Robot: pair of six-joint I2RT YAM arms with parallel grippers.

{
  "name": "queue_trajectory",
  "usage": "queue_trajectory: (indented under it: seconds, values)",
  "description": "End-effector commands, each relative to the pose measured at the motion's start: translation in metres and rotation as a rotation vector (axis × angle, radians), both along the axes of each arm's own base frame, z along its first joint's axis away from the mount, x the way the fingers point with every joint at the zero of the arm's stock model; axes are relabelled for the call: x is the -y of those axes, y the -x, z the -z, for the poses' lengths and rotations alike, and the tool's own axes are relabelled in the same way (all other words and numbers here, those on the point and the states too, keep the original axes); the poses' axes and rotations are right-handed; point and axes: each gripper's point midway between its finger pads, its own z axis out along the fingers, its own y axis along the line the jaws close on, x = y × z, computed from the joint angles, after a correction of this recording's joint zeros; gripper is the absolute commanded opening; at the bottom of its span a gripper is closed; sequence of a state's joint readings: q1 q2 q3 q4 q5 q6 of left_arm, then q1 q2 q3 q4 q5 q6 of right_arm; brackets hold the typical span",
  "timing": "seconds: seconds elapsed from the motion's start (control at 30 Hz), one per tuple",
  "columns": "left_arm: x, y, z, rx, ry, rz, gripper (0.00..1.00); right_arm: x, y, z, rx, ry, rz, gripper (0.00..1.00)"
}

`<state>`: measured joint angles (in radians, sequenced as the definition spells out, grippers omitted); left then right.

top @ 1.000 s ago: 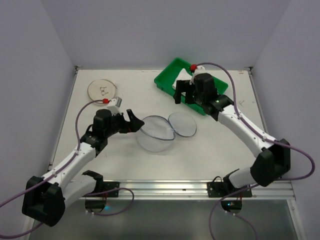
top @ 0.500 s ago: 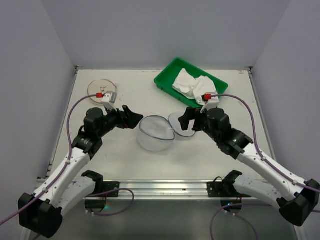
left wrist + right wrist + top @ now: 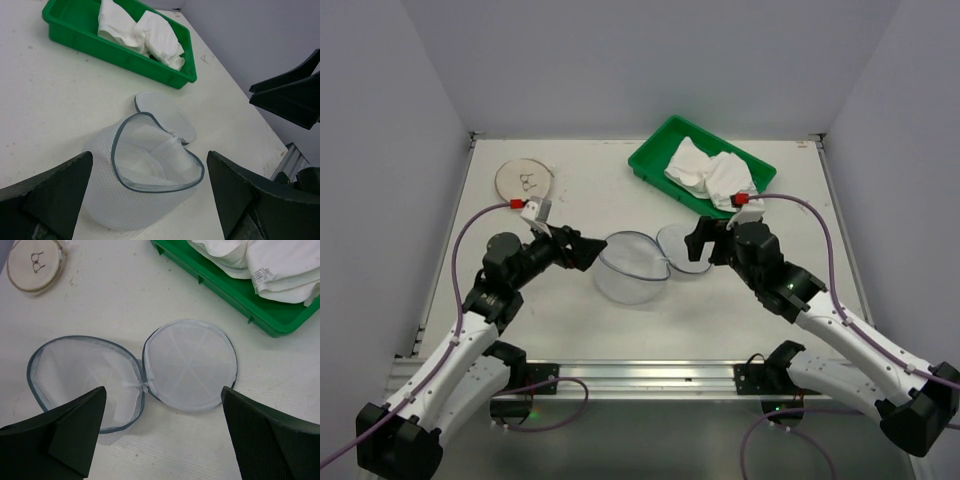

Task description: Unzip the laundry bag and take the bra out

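The laundry bag (image 3: pixel 635 265) lies open mid-table, its two mesh halves side by side and joined at one point; it also shows in the left wrist view (image 3: pixel 150 170) and the right wrist view (image 3: pixel 135 372). Both halves look empty. The white bra (image 3: pixel 713 172) lies in the green tray (image 3: pixel 650 160); it shows in the left wrist view (image 3: pixel 142 32) and the right wrist view (image 3: pixel 260 265) too. My left gripper (image 3: pixel 582 247) is open just left of the bag. My right gripper (image 3: pixel 705 243) is open and empty beside the bag's right half.
A flat beige disc (image 3: pixel 525 180) lies at the back left. The green tray stands at the back right, near the wall. The table's side rails run along the left and right edges.
My right arm has come away from the green tray toward the bag, leaving the bra in the tray. My left gripper has shifted slightly beside the bag's left half.
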<state>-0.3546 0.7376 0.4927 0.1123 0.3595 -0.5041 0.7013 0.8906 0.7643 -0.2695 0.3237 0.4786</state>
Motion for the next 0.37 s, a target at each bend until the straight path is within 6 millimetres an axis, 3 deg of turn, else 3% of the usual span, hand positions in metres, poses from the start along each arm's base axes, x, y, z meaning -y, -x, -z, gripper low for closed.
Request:
queue_trajectory:
  seconds: [0.0, 0.33]
  values:
    - [0.0051, 0.0015, -0.0118, 0.069, 0.009, 0.033, 1.0, -0.0018, -0.0046, -0.0145, 0.047, -0.028, 0.01, 0.99]
    - [0.0069, 0.0061, -0.0156, 0.079, 0.02, 0.049, 1.0, -0.0047, -0.0081, -0.0098, 0.038, -0.027, 0.016, 0.99]
